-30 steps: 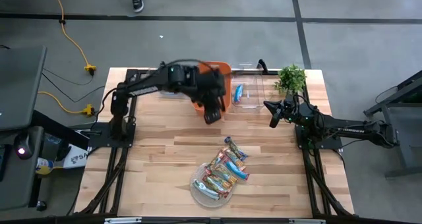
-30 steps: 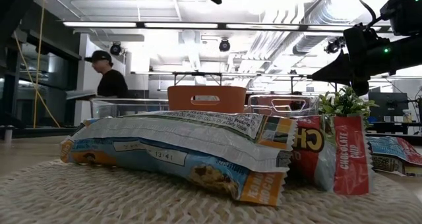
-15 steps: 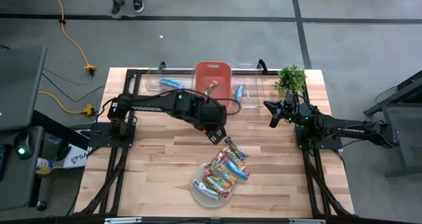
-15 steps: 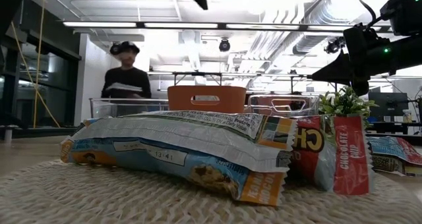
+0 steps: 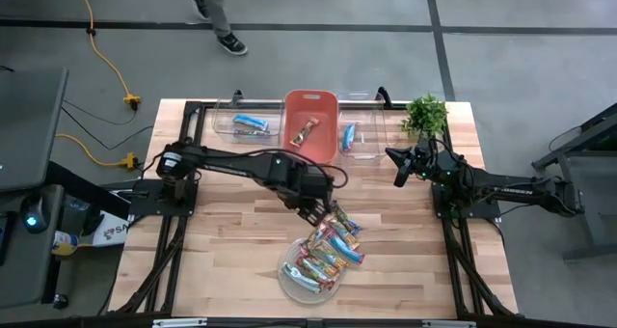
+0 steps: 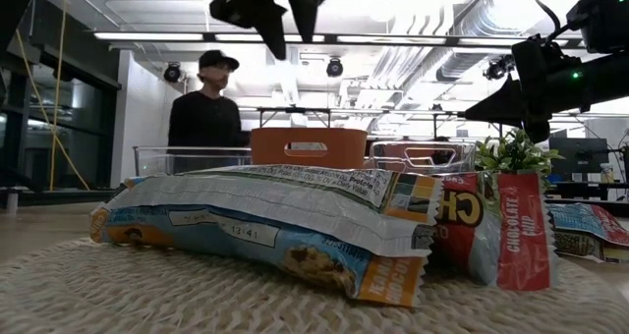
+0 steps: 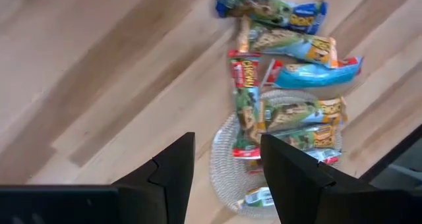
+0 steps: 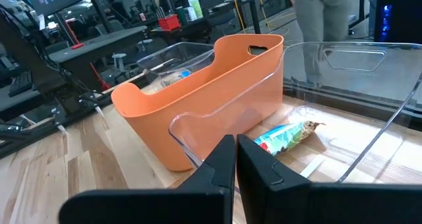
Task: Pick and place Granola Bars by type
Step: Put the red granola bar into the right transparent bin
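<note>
The pile of granola bars point(image 5: 324, 252) lies at the near middle of the table point(image 5: 231, 232), partly on a round woven mat point(image 5: 291, 279) and partly spilling off it onto the wood toward the far side. From table height the closest bar, in a white and blue wrapper point(image 6: 265, 226), lies across the mat with a red chocolate chip bar point(image 6: 516, 231) to its right. The left tool point(image 5: 315, 211) hangs just above the far edge of the pile, its fingers point(image 7: 173, 168) standing apart with nothing between them; past them the bars point(image 7: 283, 79) show fanned out below. Farther back three bins stand in a row along the far edge: a clear bin point(image 5: 220, 127) with a blue bar point(image 5: 252, 123), an orange bin point(image 5: 309, 106) with a brown bar point(image 5: 306, 132), and a second clear bin point(image 5: 371, 145) with a blue bar point(image 5: 348, 135). The right tool point(image 5: 396, 166) waits beside that last bin, near a small potted plant point(image 5: 425, 115), fingers point(image 8: 221, 161) closed together and empty. Beyond the table a person point(image 6: 204, 113) stands on the floor
</note>
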Controlling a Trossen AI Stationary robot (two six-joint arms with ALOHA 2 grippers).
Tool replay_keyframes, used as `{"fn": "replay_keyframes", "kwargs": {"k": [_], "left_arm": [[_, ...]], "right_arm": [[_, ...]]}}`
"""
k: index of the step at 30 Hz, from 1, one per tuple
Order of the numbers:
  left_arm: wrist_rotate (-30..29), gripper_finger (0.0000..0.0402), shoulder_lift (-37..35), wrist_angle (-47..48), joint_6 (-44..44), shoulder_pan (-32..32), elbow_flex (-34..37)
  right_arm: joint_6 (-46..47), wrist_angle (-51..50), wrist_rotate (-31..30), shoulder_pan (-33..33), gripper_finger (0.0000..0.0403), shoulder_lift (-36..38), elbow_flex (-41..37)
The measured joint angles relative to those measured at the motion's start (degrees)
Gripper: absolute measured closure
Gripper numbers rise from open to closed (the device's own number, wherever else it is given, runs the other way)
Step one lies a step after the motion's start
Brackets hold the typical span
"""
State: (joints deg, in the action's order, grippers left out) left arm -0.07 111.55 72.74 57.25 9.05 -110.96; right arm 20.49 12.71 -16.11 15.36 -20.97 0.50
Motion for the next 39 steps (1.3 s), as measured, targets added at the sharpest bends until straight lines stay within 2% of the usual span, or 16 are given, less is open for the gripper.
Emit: {"fn": "replay_keyframes", "kwargs": {"k": [5, 13, 30, 39], "left_arm": [[3.30, 0.0231, 0.50, -7.00, -0.03, 0.25, 3.55], [2.71, 0.0231, 5.02, -9.75, -2.24, 2.20, 3.89], [10.19, 0.0231, 13.14, -14.96, -6.00, 2.99, 3.83], [8.65, 0.0231, 14.43, -15.81, -6.63, 2.79, 3.74]], "right_arm": [[0.00, 0.00, 0.01, 0.00, 0.0402, 0.00, 0.01], [0.00, 0.02, 0.01, -0.01, 0.0402, 0.00, 0.01], [0.00, 0.02, -0.01, 0.00, 0.0402, 0.00, -0.01], [0.00, 0.00, 0.01, 0.01, 0.0402, 0.00, -0.01]]}}
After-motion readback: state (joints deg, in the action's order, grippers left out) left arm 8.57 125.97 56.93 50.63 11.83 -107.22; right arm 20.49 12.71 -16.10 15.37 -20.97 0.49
